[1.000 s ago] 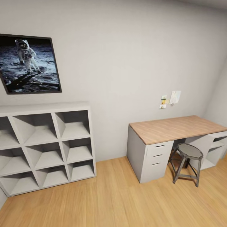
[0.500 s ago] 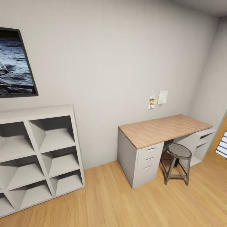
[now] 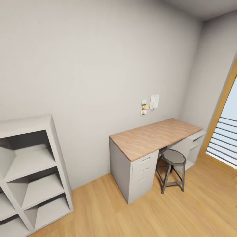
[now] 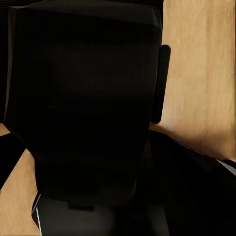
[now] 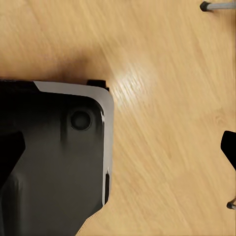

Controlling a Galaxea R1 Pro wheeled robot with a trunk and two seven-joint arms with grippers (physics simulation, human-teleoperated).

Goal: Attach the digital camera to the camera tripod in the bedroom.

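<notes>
Status: in transit; attachment step not yet begun.

The bedroom presents a bare white wall [image 3: 98, 65] and a light wood floor [image 3: 108, 214] with generous open room ahead. White cube shelves [image 3: 29, 171] stand against the wall at the head view's left. A wooden-topped desk with drawers follows. Its surface [image 3: 154, 135] carries nothing. A wood-framed window [image 3: 225, 138] closes the far right corner. A grey round stool [image 3: 172, 158] sits half under the desk edge. Small paper notes [image 3: 154, 101] are pinned above the surface.

The right wrist view looks down on floorboards and the robot's dark base [image 5: 54, 162]. Two slim silver rod ends with dark tips [image 5: 219, 6] [image 5: 231, 205] enter at that picture's edge. By judgement these may be feet of the camera tripod, near the right arm, but it cannot be confirmed.

The digital camera's position, its long axis and its bearing from either gripper cannot be established here. Which arm is nearer is likewise undetermined.

The left wrist view is mostly dark bodywork [image 4: 83, 98]. How far apart the jaws of the left gripper stand cannot be told, nor any load. The same holds for the right gripper.

Hazards, by judgement: the stool legs and the desk corner during any turn of the base.
</notes>
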